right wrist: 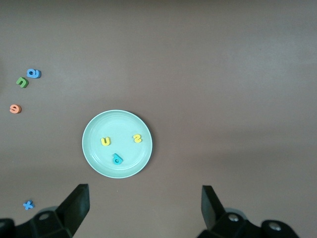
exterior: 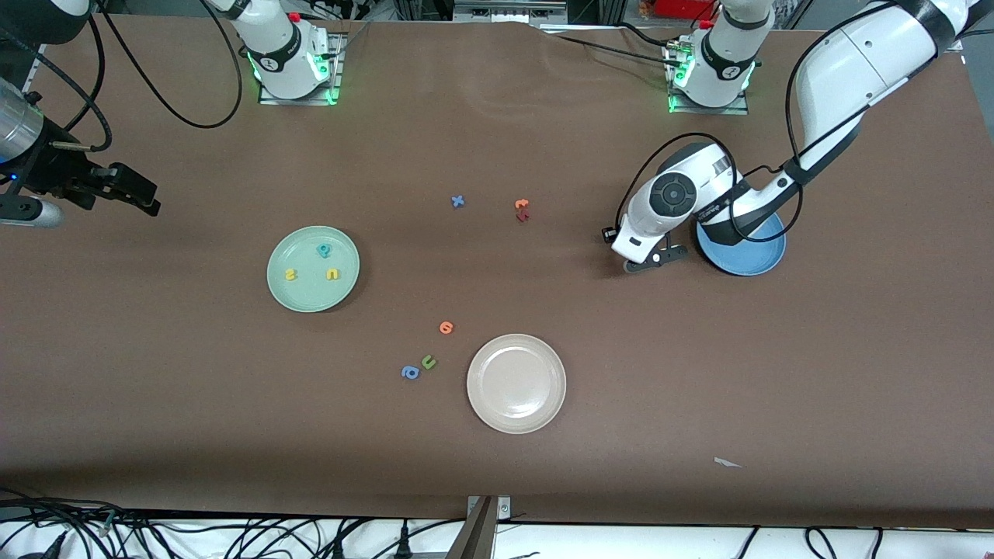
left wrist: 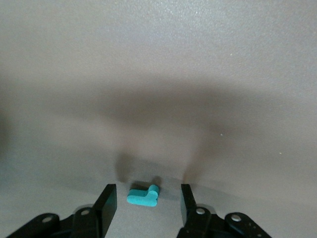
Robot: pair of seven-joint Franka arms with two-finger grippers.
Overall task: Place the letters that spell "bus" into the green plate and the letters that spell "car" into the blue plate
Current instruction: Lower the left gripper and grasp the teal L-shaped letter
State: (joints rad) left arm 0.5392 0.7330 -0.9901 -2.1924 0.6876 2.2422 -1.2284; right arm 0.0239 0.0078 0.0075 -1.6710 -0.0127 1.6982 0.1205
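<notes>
My left gripper [exterior: 651, 262] is down at the table beside the blue plate [exterior: 765, 260], toward the left arm's end. It stands open [left wrist: 147, 188] around a thin teal "r" [left wrist: 143, 195] that lies flat on the brown table, with a gap on each side. The left arm hides much of the blue plate. The green plate [exterior: 299, 295] holds a teal "b" [exterior: 324, 250], a yellow "s" [exterior: 290, 273] and a yellow "u" [exterior: 332, 274]. My right gripper [exterior: 147, 198] waits open in the air at the right arm's end; its wrist view looks down on the green plate [right wrist: 94, 126].
A cream-white plate [exterior: 516, 383] sits nearer the front camera. Beside it lie an orange letter [exterior: 446, 328], a green "u" [exterior: 428, 362] and a blue "a" [exterior: 410, 373]. A blue "x" [exterior: 457, 201] and orange-red letters [exterior: 522, 210] lie mid-table.
</notes>
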